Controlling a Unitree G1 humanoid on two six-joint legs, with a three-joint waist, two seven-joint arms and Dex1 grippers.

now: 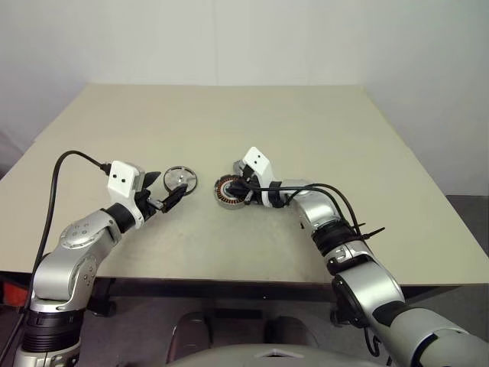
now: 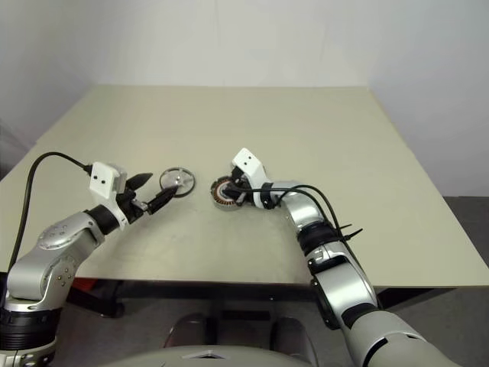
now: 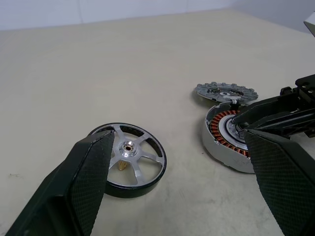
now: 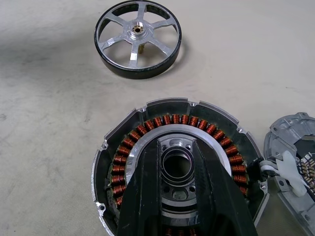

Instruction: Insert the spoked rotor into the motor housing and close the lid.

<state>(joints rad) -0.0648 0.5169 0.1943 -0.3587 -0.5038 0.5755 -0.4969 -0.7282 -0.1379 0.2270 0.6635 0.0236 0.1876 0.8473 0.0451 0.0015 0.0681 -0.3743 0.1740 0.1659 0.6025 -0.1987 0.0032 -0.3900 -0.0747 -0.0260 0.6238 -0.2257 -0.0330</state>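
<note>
While the right gripper [image 4: 179,196] sits nearly closed over the motor housing [image 1: 228,191], steadying it, the left gripper [image 3: 177,191], spread wide above and short of the spoked rotor [image 3: 129,160] just beside that housing, should centre on the rim before closing.

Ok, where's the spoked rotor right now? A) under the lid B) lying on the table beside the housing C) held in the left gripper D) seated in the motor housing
B: the spoked rotor lies flat on the table, apart from the open motor housing.
</note>
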